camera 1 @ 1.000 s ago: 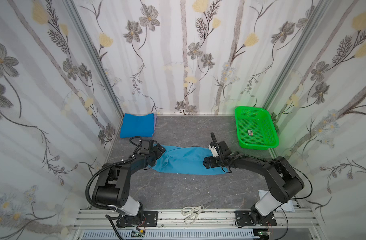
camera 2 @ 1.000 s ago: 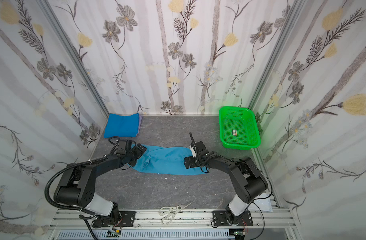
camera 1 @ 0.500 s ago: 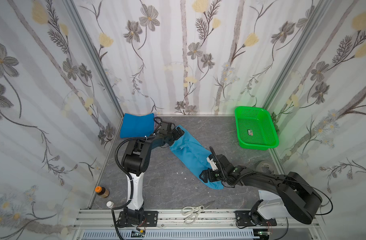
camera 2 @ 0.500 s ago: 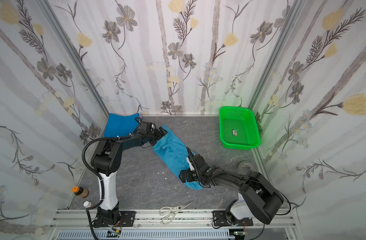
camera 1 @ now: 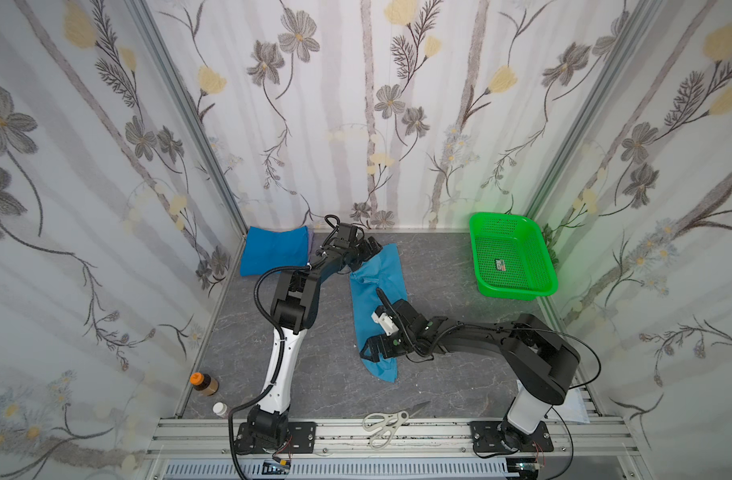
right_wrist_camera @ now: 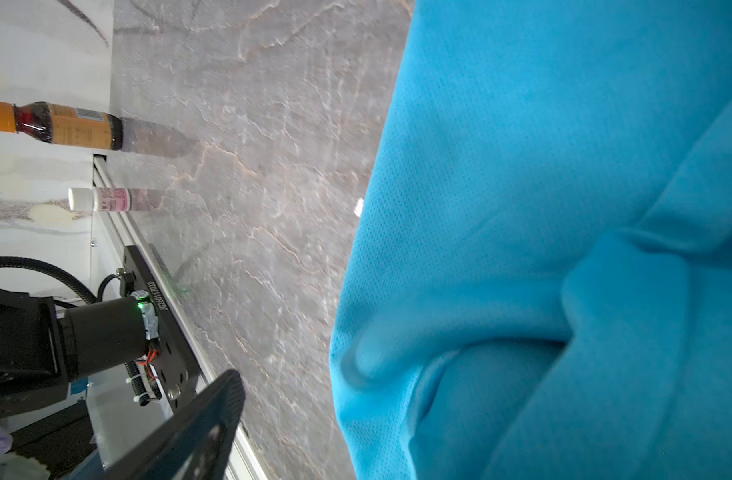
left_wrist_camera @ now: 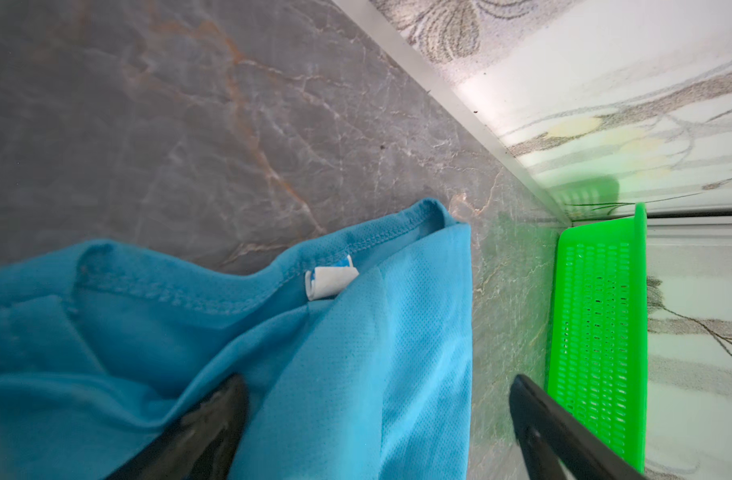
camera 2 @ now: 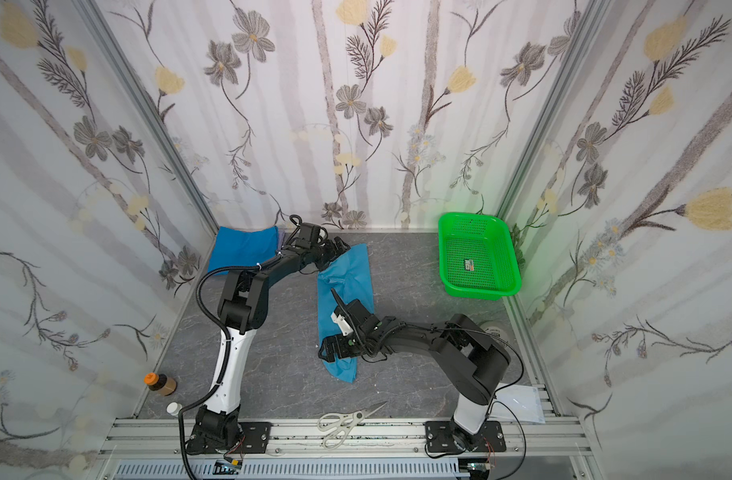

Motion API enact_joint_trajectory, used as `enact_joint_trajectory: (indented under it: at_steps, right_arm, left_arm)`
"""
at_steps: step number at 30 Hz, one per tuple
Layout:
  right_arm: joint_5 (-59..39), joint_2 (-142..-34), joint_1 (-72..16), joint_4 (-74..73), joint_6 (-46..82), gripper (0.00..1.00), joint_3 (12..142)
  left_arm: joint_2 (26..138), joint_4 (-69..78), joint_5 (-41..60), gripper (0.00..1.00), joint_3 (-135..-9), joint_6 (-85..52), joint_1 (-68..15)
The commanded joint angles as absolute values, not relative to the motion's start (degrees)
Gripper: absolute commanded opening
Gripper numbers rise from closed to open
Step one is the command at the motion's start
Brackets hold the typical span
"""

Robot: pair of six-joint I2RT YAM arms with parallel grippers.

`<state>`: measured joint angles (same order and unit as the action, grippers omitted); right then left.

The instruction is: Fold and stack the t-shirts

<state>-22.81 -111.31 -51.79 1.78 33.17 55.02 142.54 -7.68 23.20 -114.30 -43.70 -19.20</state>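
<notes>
Sky-blue t-shirt (camera 1: 381,274) laid far-to-near for folding; left hand (camera 1: 370,249) and right hand (camera 1: 367,350) spread open at its 2 ends

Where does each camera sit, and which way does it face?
Both top views: above the front rail, looking down at the table; both arms show.
Left wrist: over the sky-blue t-shirt, facing the green basket; both fingers show.
Right wrist: over the same shirt, facing the brown bottle; one finger shows.
Shared: that shirt.
</notes>
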Motion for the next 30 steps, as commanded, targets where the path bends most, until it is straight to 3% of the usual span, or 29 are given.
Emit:
enact_joint_trajectory:
  at_steps: [1, 7, 16, 24, 30]
  right_arm:
    - [-23.56, -114.51, -51.77, 5.10, 31.87, 1.00, 57.92]
    - [-22.51, -110.14, -51.33, 7.38, 31.62, 1.00, 56.77]
    - [-21.49, -91.86, -48.30, 13.84, 30.47, 1.00, 49.46]
    - [-21.29, -93.14, -37.35, 14.79, 24.70, 1.00, 50.70]
    - [-21.84, -98.74, -34.38, 13.33, 19.96, 1.00, 54.95]
  left_arm:
    - [146.89, -16.09, 23.72, 1.00, -121.11, -42.82, -18.95]
    - [151.78, -20.11, 26.60, 1.00, -134.00, -42.53, -18.48]
    - [136.66, -13.97, 33.48, 1.00, -123.54, -39.72, -16.07]
    - [113.19, -13.33, 30.10, 1.00, -93.41, -36.79, -15.19]
    - [91.32, -7.92, 24.14, 1.00, -60.47, -40.44, -19.69]
